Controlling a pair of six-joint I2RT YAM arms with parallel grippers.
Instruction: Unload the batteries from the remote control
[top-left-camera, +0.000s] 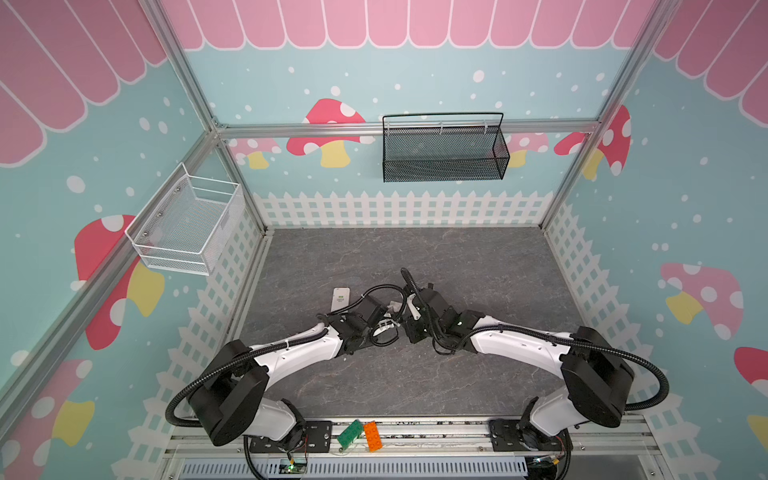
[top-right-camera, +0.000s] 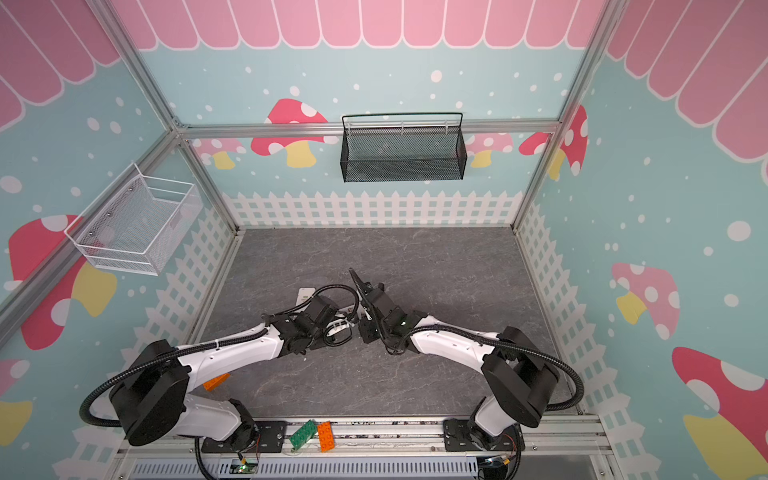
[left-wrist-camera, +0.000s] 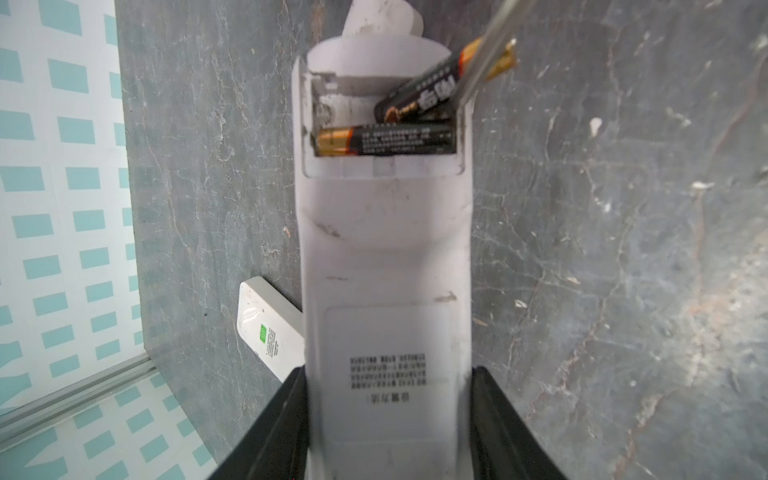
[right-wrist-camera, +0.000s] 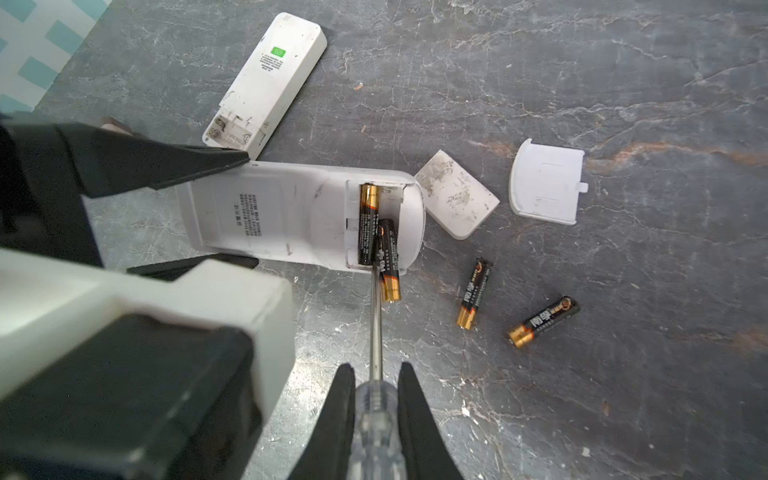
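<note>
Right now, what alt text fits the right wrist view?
The right gripper holds a screwdriver whose tip meets one battery tilted out of a white remote clamped by the left gripper. Two batteries lie loose on the table.

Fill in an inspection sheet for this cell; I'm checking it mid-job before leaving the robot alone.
Surface: grey marbled tabletop, scuffed.
Job's things: wide remote, bay open; seated battery; levered battery half out; two loose batteries on tabletop; slim remote, bay open; two covers off.
Clutter: green brick, orange brick on front rail.
Tools: left tool shut on wide remote; right tool shut on screwdriver, tip at levered battery.
Cables: black conduits along both arms, looped above wrists.
Surroundings: white basket, black basket, wall-mounted.
</note>
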